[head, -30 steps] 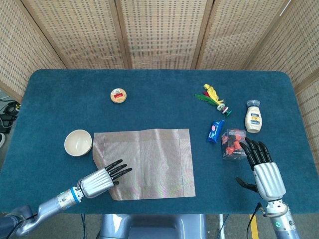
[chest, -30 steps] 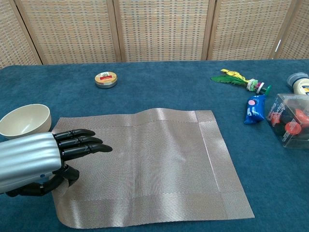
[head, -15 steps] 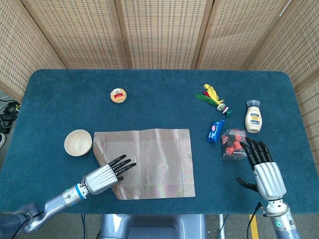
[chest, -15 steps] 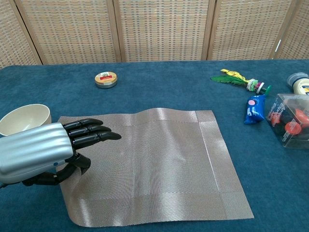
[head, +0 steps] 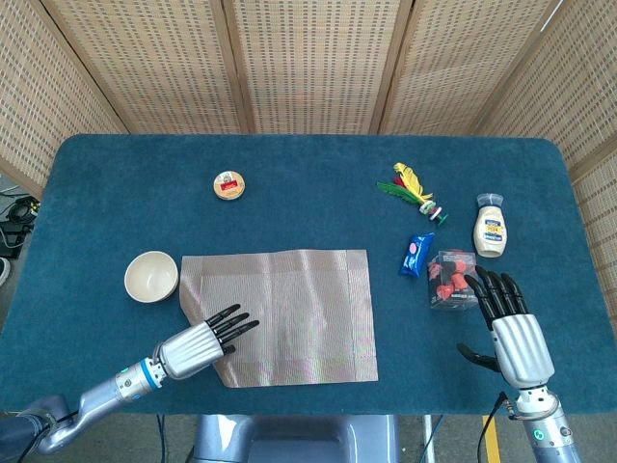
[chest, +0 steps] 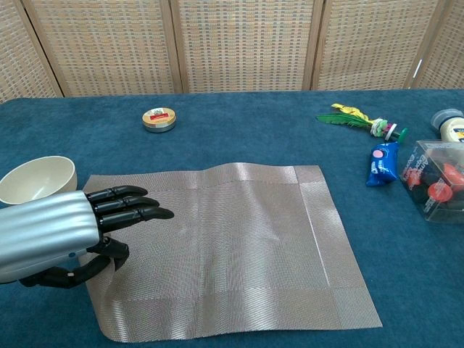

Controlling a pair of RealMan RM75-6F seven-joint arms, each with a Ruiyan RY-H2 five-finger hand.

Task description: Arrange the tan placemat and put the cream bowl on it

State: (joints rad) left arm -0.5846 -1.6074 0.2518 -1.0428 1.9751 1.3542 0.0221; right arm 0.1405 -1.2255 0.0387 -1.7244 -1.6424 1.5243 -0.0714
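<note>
The tan placemat (head: 284,313) (chest: 232,246) lies at the front middle of the blue table, with its left edge bent up and slight ripples along its far edge. Just off its far left corner stands the cream bowl (head: 151,276) (chest: 38,179), upright and empty. My left hand (head: 198,344) (chest: 69,228) lies over the mat's left edge, fingers straight and pointing right, thumb tucked low by the edge, holding nothing. My right hand (head: 508,323) is at the front right with its fingers straight and apart, empty, just in front of a clear box.
A clear box of red items (head: 451,280) (chest: 435,190), a blue packet (head: 415,254) (chest: 382,163), a mayonnaise bottle (head: 491,226) and a feathered toy (head: 415,188) (chest: 359,117) crowd the right side. A round tin (head: 228,184) (chest: 159,119) sits at the back left.
My left hand slid a little right over the mat, then drew back left. The mat's front left corner shifted slightly with it. The right hand stayed put.
</note>
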